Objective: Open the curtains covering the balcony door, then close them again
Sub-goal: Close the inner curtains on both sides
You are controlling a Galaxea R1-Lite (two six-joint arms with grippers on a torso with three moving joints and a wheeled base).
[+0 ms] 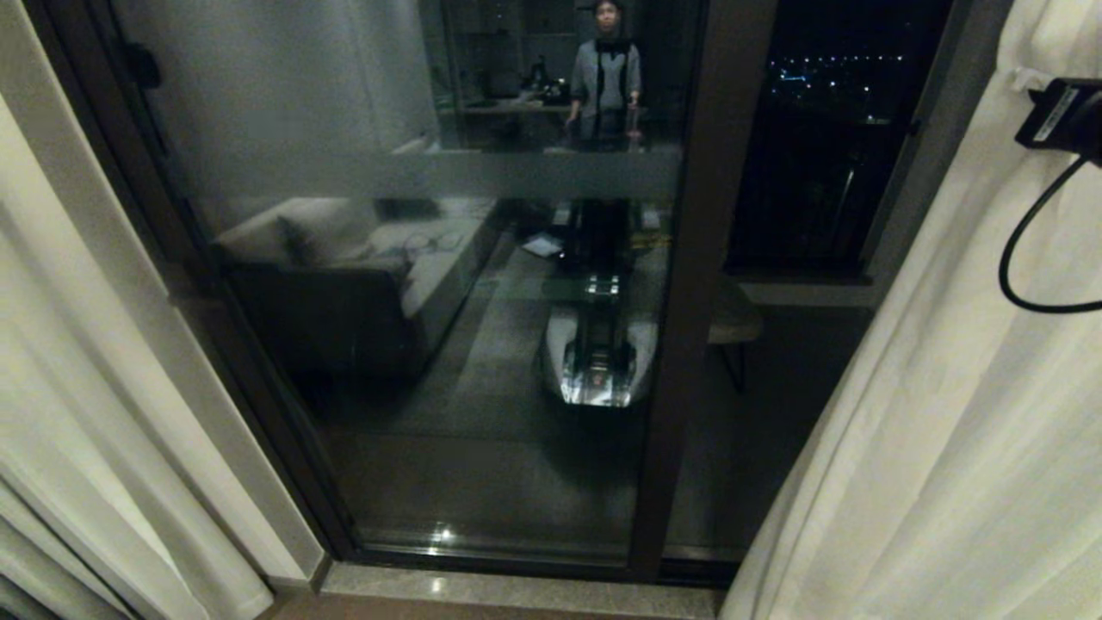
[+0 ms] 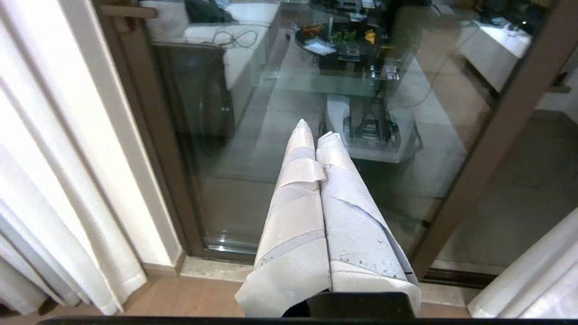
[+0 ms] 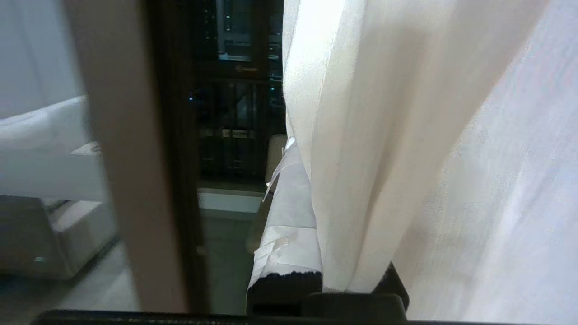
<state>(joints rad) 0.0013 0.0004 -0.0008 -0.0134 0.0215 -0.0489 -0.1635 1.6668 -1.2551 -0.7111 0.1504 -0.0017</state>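
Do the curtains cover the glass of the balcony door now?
No, the curtains hang at both sides, and the balcony door glass is bare.

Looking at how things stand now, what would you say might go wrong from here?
1. The right tool is shut on the edge of the right curtain; the thin fabric could slip out during a pull.
2. A loose black cable hangs against that curtain and might snag in its folds.
3. The glass door stands close by, so a wide sweep might knock its frame.
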